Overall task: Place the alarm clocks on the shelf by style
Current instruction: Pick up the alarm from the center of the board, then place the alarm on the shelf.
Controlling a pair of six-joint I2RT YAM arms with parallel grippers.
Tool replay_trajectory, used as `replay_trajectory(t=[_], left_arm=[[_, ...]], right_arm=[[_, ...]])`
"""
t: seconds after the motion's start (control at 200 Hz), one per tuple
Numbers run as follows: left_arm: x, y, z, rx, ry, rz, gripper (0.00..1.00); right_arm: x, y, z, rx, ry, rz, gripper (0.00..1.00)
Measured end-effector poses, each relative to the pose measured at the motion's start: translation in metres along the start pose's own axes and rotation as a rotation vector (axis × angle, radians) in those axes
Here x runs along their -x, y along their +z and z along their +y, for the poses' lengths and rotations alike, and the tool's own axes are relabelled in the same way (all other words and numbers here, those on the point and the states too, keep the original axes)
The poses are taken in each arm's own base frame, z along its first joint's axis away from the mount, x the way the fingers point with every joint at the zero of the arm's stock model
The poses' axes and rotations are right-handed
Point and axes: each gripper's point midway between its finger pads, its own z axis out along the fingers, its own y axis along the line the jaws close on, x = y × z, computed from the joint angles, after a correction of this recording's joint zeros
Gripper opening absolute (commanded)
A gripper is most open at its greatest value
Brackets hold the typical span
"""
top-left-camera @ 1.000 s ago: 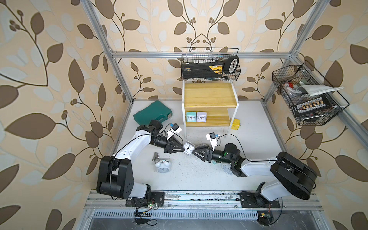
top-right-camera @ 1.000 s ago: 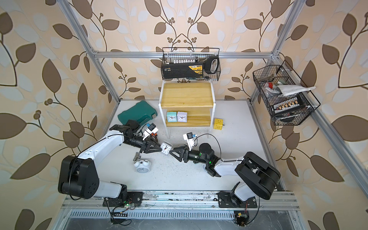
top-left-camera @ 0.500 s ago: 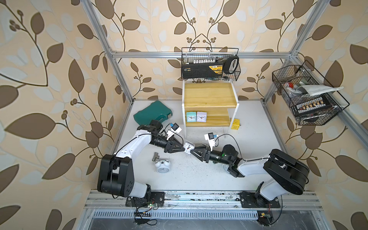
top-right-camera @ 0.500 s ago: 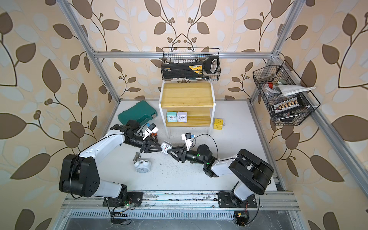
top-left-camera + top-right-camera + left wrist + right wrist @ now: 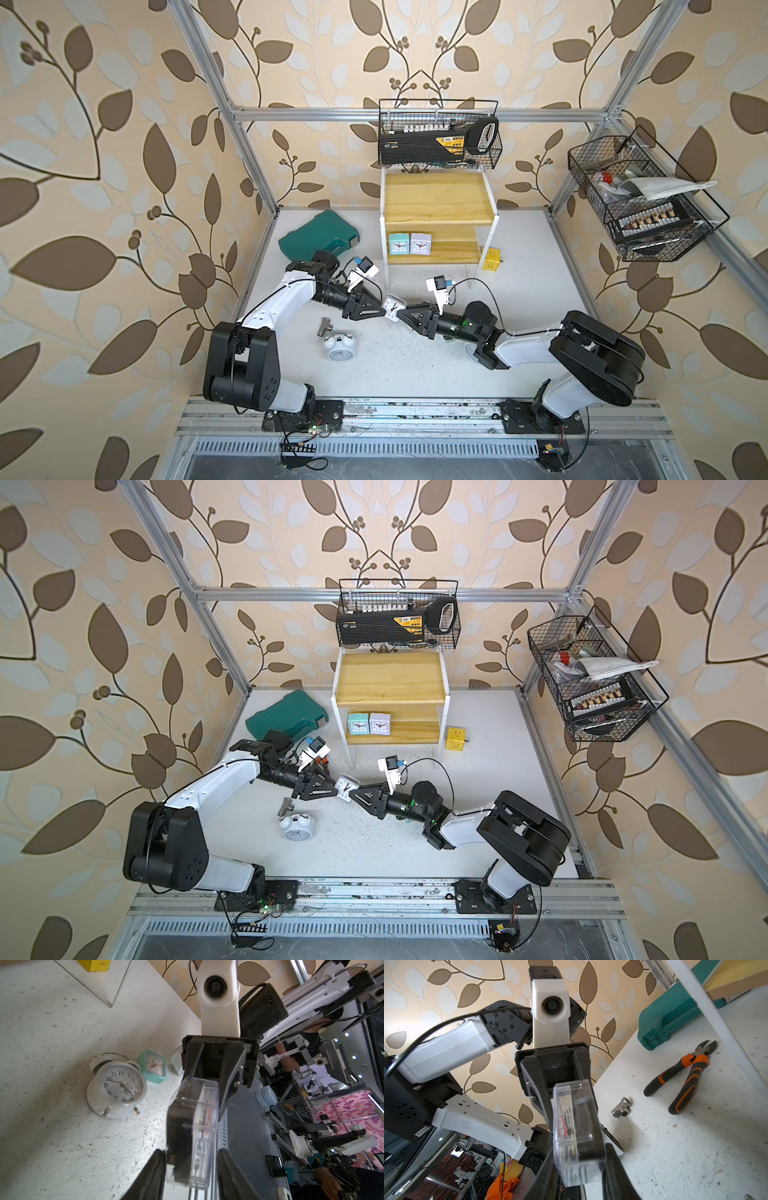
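Clear plastic: the clear clock [image 5: 392, 308] is hanging in mid-air between my two arms, above the table [image 5: 415, 374] and well short of the shelf [image 5: 436, 199].
Right gripper [image 5: 579, 1167]: its jaws are pinching one end of the clear clock. I'm reading this as a hand-over, so that this arm is carrying it to the shelf.
Left gripper [image 5: 191, 1167]: its fingers are flanking the other end of the same clock. I cannot tell whether they are gripping it or standing just off it.
Shelf: the mint clock [image 5: 398, 243] and the lilac clock [image 5: 420, 243] are sitting side by side on the lower board, faces outward, and the top board is lying bare. I'm judging the square style is going low, so the clear one belongs beside them.
Table: a standing twin-bell clock [image 5: 340, 349] is waiting near the left arm. In the left wrist view, a face-up twin-bell clock [image 5: 117, 1088] is sitting just beside a teal square clock [image 5: 154, 1067].
Risk: I'm watching for the slick case twisting out if the arms part too early.
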Motion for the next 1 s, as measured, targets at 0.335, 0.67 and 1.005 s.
replay_trajectory(t=[0.335,0.67,1.005], left_arm=[[-0.001,-0.003,0.008,0.083,0.038,0.022,0.68],[-0.008,-0.007,0.032,0.22,0.038,0.07,0.68],[-0.008,-0.008,0.037,0.243,0.033,0.076,0.68]], right_arm=[[0.019,-0.021,-0.015,-0.151,-0.124,0.055,0.26],[0.074,-0.054,-0.025,-0.422,-0.369,0.112,0.27],[0.121,-0.095,-0.053,-0.663,-0.47,0.102,0.27]])
